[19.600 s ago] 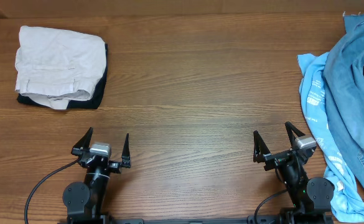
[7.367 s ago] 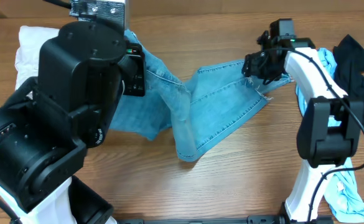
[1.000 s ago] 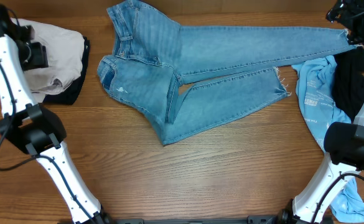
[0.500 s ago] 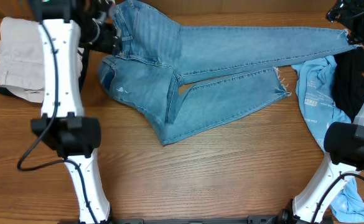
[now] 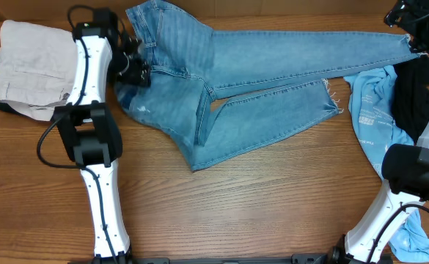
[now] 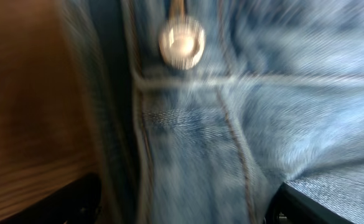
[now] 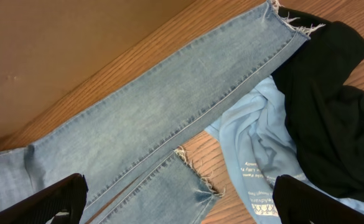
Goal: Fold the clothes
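Observation:
The faded light-blue jeans [image 5: 273, 59] lie spread flat, with the waist at the back left and both legs running right. The upper leg's frayed hem reaches the far right and the lower leg ends near the middle right. My left gripper [image 5: 135, 67] is down at the waistband. Its blurred wrist view shows the denim [image 6: 281, 112] and a metal button [image 6: 182, 40] close up, with the gripper [image 6: 182, 211] open and cloth between the fingers. My right gripper [image 5: 413, 23] hangs open and empty, high over the upper leg's hem [image 7: 169, 106].
Folded beige trousers [image 5: 34, 70] lie on a dark garment [image 5: 5, 108] at the back left. A sky-blue T-shirt [image 5: 372, 117] and a black garment [image 5: 412, 95] are piled at the right edge. Both also show in the right wrist view, the T-shirt [image 7: 256, 155] and the black garment [image 7: 331, 106].
My left arm has swung from over the beige trousers to the jeans' waistband and come down onto it. The jeans and my right arm have not moved in the last second.

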Controlling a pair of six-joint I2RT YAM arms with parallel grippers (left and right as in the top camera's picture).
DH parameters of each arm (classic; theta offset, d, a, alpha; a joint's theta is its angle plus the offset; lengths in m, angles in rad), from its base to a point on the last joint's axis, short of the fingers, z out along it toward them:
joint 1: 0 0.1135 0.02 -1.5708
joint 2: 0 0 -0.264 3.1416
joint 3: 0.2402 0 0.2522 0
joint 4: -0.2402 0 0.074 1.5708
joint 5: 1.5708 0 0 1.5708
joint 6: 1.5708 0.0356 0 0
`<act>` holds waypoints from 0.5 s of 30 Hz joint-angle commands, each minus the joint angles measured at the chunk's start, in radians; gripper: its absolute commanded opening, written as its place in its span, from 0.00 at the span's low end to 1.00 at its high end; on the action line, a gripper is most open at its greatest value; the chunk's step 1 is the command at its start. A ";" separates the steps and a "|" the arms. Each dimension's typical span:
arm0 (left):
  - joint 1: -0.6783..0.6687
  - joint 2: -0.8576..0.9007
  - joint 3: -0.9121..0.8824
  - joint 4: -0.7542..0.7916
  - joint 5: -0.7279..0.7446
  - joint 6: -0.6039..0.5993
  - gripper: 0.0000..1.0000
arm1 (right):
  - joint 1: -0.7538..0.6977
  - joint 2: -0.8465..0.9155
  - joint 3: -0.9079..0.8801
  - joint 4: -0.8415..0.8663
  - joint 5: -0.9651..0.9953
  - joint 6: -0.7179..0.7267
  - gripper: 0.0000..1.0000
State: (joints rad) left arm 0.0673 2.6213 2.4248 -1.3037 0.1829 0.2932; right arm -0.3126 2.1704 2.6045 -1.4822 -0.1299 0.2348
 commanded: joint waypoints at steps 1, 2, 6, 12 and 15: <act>0.000 0.016 0.001 -0.044 -0.003 0.021 0.68 | -0.002 -0.001 0.000 0.014 0.006 -0.006 1.00; 0.000 0.014 0.010 -0.062 -0.003 0.021 0.48 | -0.002 -0.001 -0.001 0.017 0.006 -0.006 1.00; 0.001 0.013 0.116 -0.179 -0.010 0.015 0.04 | -0.002 -0.001 0.000 0.021 0.006 -0.006 1.00; 0.004 -0.007 0.422 -0.386 -0.124 -0.181 0.04 | -0.002 -0.001 0.000 0.019 0.005 -0.006 1.00; 0.009 -0.085 0.422 -0.386 -0.141 -0.211 0.04 | -0.003 -0.001 -0.001 0.010 0.006 -0.006 1.00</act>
State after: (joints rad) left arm 0.0662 2.6244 2.8212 -1.6867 0.1093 0.1715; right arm -0.3126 2.1704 2.6045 -1.4689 -0.1299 0.2348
